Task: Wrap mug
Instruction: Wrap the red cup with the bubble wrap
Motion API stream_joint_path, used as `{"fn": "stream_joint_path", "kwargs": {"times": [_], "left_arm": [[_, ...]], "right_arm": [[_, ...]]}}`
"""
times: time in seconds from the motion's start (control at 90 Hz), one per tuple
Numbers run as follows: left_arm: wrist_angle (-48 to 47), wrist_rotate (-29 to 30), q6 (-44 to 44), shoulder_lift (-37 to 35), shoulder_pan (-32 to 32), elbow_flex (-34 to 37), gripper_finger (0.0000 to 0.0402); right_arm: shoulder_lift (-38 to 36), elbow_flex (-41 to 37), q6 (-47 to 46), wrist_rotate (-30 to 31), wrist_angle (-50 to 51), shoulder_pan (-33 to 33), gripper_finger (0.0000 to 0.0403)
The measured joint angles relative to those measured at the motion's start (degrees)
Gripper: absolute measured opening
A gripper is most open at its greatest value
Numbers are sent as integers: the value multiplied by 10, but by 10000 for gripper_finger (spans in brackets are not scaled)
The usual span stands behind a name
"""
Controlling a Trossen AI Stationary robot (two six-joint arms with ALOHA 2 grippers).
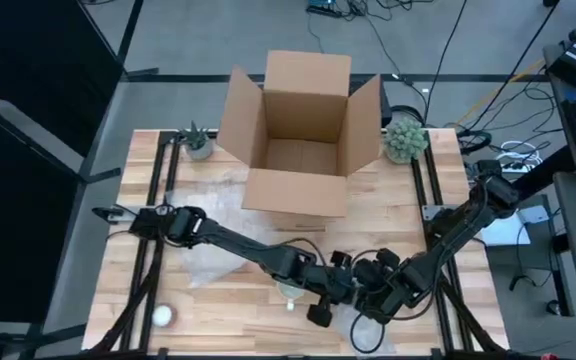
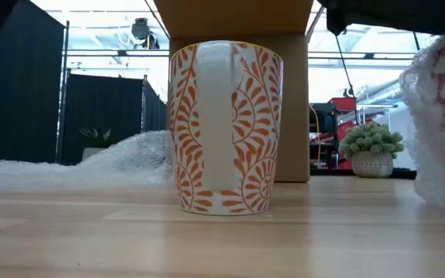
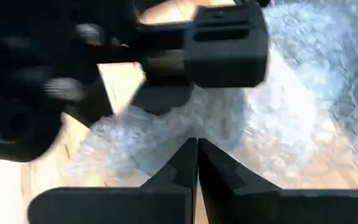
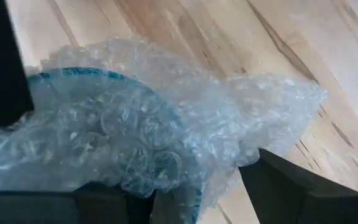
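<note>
A white mug with an orange leaf pattern (image 2: 226, 127) stands upright on the table with its handle toward the near edge; in the high view it is partly under my left arm (image 1: 290, 291). My left gripper (image 1: 323, 305) (image 3: 196, 146) is shut, with its tips at a sheet of bubble wrap (image 3: 278, 118). Just to its right, my right gripper (image 1: 378, 297) (image 4: 197, 193) is closed around a bubble-wrap bundle (image 4: 135, 124) (image 2: 439, 131). A blue-green rim (image 4: 79, 74) shows through the bundle. My left gripper's shut fingertips (image 3: 188, 155) lie against the bubble wrap's crumpled edge (image 3: 166, 134). I cannot tell whether a layer is caught between them. My right gripper has the bundle's near part (image 4: 179, 180) between its two fingers, several crumpled layers. The bundle reaches forward past the fingers, above the wood.
An open cardboard box (image 1: 298, 140) stands at the table's far middle, with a small potted plant on either side (image 1: 196, 140) (image 1: 405, 138). More bubble wrap lies at the left centre (image 1: 208, 265). A white ball (image 1: 163, 316) rests near the front left.
</note>
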State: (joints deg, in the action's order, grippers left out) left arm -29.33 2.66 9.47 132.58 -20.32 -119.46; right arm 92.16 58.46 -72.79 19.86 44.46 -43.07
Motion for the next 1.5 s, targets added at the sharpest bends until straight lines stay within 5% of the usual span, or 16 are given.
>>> {"fn": "stream_joint_path", "kwargs": {"times": [0.256, 0.489, 1.5], "left_arm": [[-45, 38, 6, -4, -48, 1, 0], [49, 91, 35, -4, -60, 1, 0], [121, 55, 36, 41, -4, 16, 0]], "right_arm": [[1, 0, 1, 1, -2, 0, 199], [1, 0, 1, 8, -1, 0, 199], [-2, 24, 5, 8, 52, 0, 199]]}}
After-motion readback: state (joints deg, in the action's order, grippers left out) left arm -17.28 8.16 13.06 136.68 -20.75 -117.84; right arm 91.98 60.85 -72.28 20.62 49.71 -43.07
